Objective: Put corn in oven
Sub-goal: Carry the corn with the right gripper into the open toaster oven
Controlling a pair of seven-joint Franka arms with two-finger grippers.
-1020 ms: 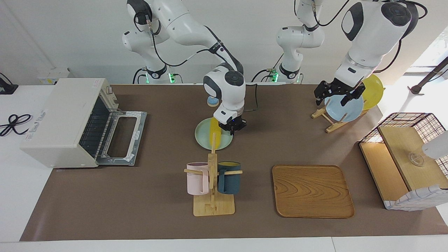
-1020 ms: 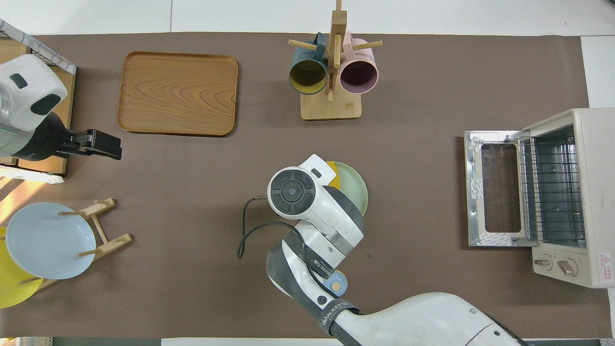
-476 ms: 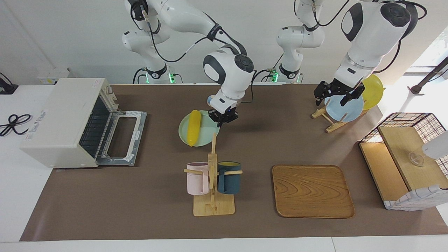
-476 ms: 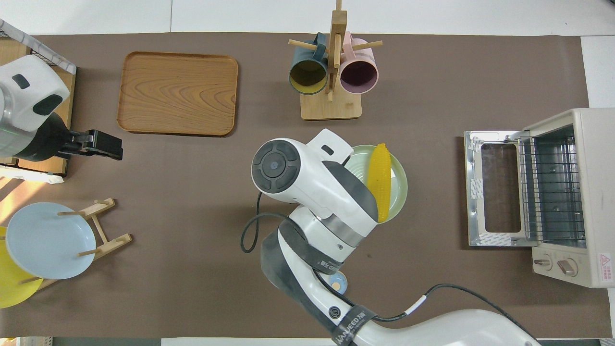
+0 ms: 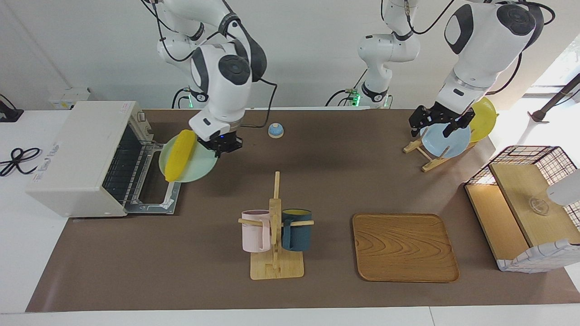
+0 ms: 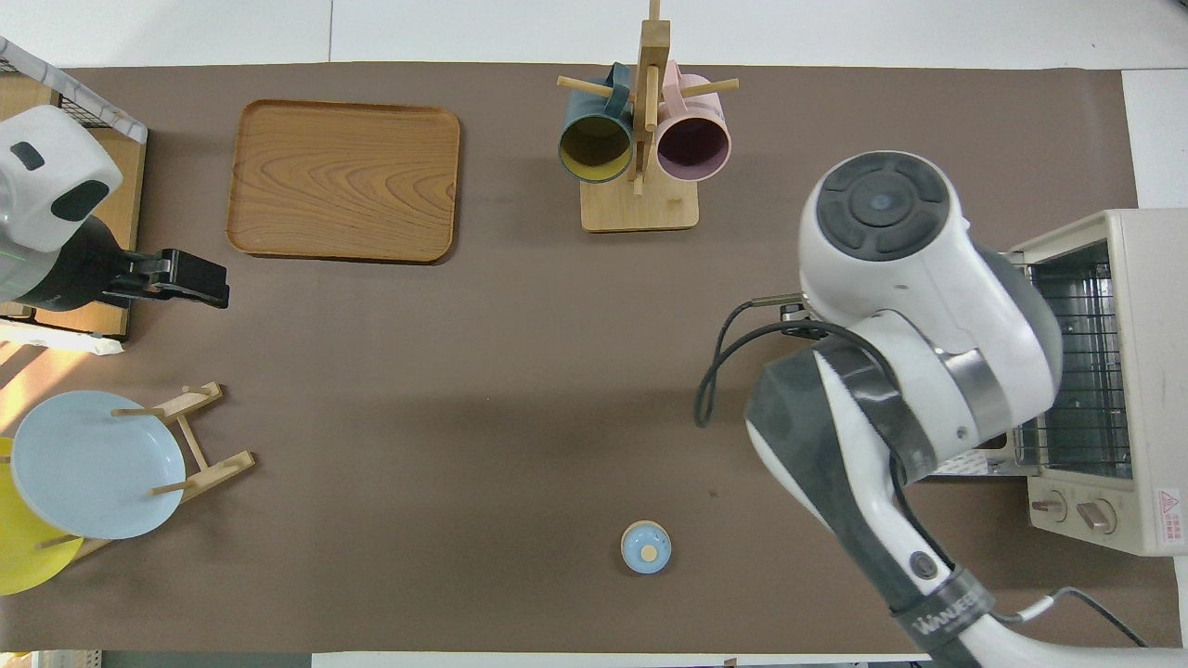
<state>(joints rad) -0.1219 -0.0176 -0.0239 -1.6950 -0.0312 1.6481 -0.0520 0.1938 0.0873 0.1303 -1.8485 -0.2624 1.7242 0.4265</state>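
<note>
corn [image 5: 180, 154] beside right gripper [image 5: 223, 146]

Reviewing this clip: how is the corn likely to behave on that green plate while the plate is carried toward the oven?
The corn is rounded and tapered and lies loose on the green plate, so it could roll. The right hand grips the plate by one edge over the oven door, and the plate looks tilted, so a slide seems possible. The corn looks stiff, unlikely to bend.
</note>
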